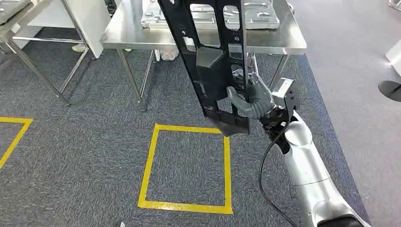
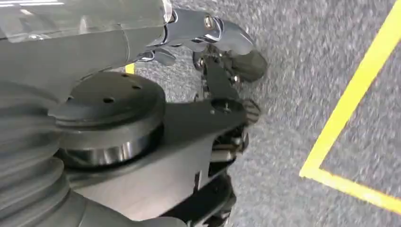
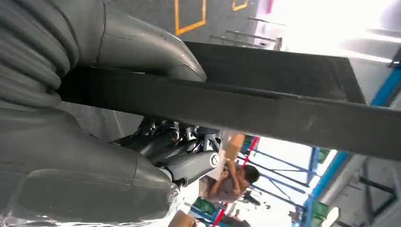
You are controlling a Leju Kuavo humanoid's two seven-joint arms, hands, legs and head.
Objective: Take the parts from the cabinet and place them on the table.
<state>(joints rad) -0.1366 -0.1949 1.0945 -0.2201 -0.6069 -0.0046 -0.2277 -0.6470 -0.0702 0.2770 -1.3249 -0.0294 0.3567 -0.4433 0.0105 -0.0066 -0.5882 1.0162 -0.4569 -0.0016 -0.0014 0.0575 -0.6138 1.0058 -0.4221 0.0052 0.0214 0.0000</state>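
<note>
While the left hand (image 2: 208,42) hangs over grey carpet beside a yellow floor line (image 2: 352,90) (whether its fingers are closed cannot be told), a long black plastic panel (image 1: 208,61) is gripped near its lower end by the right hand (image 1: 253,99). Its long axis is held nearly upright, the top leaning left across the steel table (image 1: 279,40), the foot above the taped yellow square (image 1: 189,168).

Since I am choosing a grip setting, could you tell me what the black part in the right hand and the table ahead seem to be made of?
Black part: probably moulded plastic, matte, with cut-outs and ribs. The right hand grips its lower end. Table: apparently stainless steel, brushed and faintly reflective, on thin metal legs.
</note>
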